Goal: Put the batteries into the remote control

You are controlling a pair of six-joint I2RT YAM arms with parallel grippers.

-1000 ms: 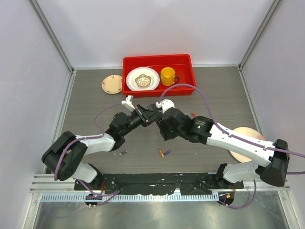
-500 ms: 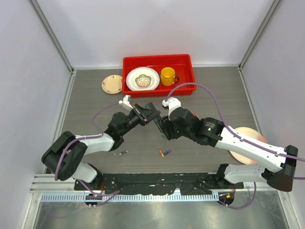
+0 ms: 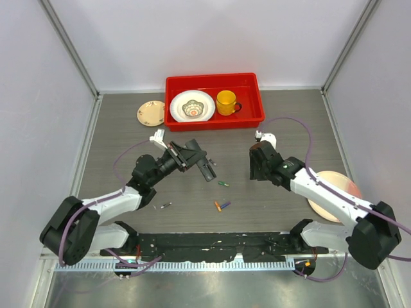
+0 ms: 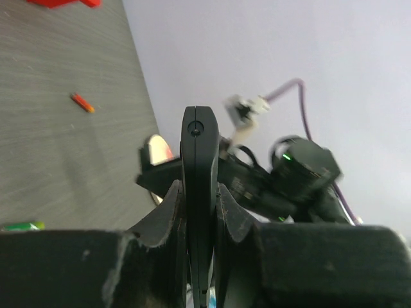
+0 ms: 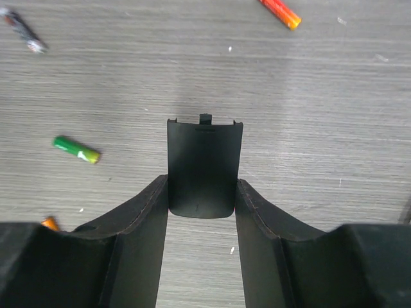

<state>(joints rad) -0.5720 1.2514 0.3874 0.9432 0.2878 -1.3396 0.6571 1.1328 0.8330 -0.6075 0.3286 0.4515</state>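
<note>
Over the middle of the grey table [image 3: 289, 122], we are holding 2 black parts well apart from each other. Our left gripper [image 3: 191, 156] is pinching the remote control [image 3: 206, 170] around its middle, and the slim bar is sticking out toward the table's centre. From the left wrist view it is showing edge-on, clamped between both fingers. Our right gripper [image 5: 201, 192] is pinching the battery cover [image 5: 204, 157] across its width. This cover is a flat black panel with a small tab on its far edge, and it is hanging above the wood grain and casting a soft shadow.

The batteries [image 3: 223, 183] are lying loose on the table. A green battery [image 5: 77, 149] is sitting between the 2 grippers. An orange battery [image 3: 218, 206] and a purple battery [image 3: 225, 205] are lying side by side nearer the arm bases, a grey battery [image 3: 166, 205] is lying further left, and a red battery [image 5: 280, 13] is lying beyond the cover.

We are judging the step in hand to be parking the cover, freeing the right gripper for a battery. To do it well, we are aiming for bare table apart from every battery. We are planning to lower the cover until it is lying flat before spreading the fingers, since a dropped cover could skid and set a battery rolling. The remote's open compartment needs to be facing up; we cannot tell which face is open.
</note>
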